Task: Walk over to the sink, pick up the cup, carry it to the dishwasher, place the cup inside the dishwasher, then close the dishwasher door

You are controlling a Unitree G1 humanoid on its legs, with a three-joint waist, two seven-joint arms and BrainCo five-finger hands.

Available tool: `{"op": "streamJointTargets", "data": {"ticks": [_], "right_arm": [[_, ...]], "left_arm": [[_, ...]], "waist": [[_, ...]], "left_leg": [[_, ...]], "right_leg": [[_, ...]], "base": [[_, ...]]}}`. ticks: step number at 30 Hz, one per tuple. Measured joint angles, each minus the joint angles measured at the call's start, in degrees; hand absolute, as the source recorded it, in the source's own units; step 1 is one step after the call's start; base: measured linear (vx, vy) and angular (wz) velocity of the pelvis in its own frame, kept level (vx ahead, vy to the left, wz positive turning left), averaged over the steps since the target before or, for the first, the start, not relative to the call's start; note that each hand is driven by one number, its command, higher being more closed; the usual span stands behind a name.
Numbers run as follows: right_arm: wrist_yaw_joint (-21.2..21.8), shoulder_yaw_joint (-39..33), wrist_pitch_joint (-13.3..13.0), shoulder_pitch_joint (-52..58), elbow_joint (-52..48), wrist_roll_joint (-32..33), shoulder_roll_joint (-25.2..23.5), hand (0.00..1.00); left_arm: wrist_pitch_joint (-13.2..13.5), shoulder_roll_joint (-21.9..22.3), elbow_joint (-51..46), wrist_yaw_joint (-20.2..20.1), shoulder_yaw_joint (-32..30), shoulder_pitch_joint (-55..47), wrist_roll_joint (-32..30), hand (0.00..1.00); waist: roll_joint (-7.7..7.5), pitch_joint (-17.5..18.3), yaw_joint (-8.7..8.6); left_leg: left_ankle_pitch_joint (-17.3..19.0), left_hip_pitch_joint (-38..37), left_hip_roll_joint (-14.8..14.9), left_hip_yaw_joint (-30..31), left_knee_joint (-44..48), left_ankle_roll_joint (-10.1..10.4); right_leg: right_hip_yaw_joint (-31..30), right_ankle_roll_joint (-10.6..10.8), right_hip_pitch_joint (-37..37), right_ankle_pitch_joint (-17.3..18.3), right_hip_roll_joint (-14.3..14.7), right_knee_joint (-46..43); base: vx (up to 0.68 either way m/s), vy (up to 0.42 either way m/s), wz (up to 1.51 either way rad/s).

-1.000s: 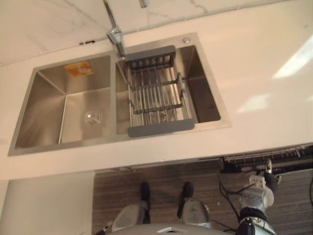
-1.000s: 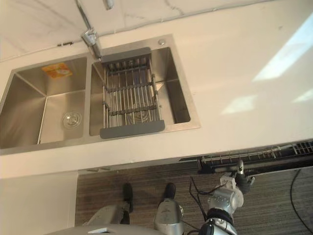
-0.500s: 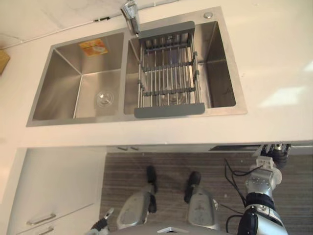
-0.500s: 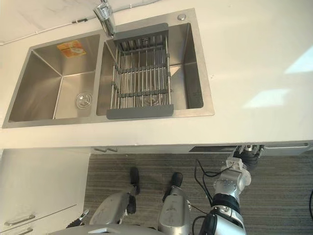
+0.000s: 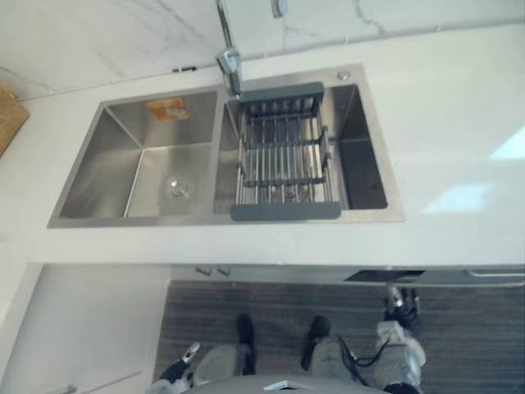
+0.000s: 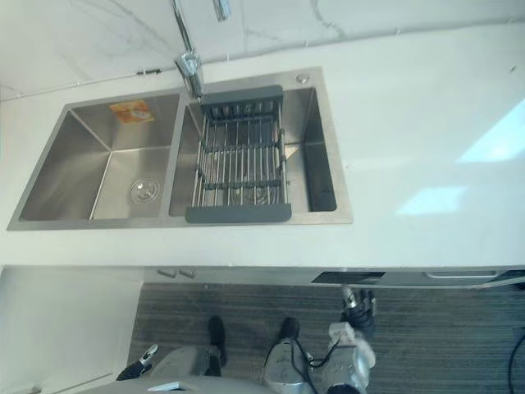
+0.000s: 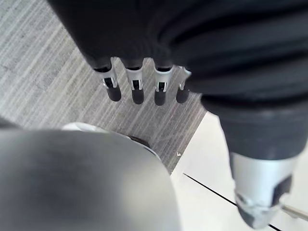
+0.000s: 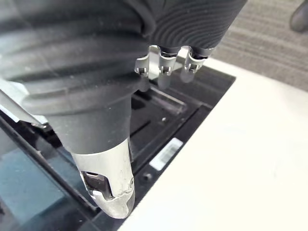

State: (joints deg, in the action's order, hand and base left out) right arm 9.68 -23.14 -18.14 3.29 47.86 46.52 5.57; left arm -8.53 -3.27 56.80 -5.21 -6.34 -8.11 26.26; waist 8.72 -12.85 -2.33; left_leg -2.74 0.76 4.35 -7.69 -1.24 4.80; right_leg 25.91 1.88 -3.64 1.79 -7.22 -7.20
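A steel double sink (image 5: 131, 168) is set into the white counter (image 5: 459, 131), with a grey-ended wire rack (image 5: 284, 160) across its right basin. Below the counter's front edge at the right, the dishwasher (image 5: 385, 276) shows as a dark slit. My right hand (image 6: 358, 302) hangs just below that slit, over the floor. In the right wrist view its fingers (image 8: 163, 72) are straight and hold nothing, above the dishwasher's dark edge (image 8: 159, 130). My left hand (image 5: 184, 355) hangs low at the left, its fingers (image 7: 137, 89) straight and empty over the floor.
A tap (image 5: 228, 59) rises behind the divider between the basins. An orange sticker (image 5: 166, 107) sits on the left basin's back wall. White cabinet fronts (image 5: 82, 320) stand under the sink at the left. Grey striped floor (image 5: 279, 304) lies before them.
The whole picture has shifted, so the camera has moved. My right hand now sits lower in the picture. The dishwasher rack seen a second ago is now a dark slit.
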Motion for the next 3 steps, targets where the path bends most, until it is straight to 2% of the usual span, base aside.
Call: {"op": "streamJointTargets", "data": {"ticks": [1, 3], "right_arm": [[-0.36, 0.10, 1.32, 0.40, 2.33, -3.70, -0.65, 0.00], [-0.67, 0.16, 2.52, 0.84, 3.76, -5.78, -0.61, 0.00]], "left_arm": [[-1.21, -1.18, 0.00, -1.90, 0.05, 1.07, 2.92, 0.00], [-2.21, -1.62, 0.02, -3.50, 0.24, 2.36, 4.22, 0.00]], "waist": [[-1.37, 1.05, -0.21], [-2.18, 1.03, -0.57]], "left_leg": [[0.24, -0.08, 0.30, -0.44, 0.00, 0.31], [0.27, -0.68, 0.38, -0.59, -0.09, 0.35]], "right_leg": [[-0.45, -0.02, 0.62, -0.99, 0.77, 1.67], [-0.44, -0.06, 1.68, -1.61, 1.11, 2.85]], "base": [[0.07, -0.038, -0.21], [0.03, -0.020, -0.07]]}}
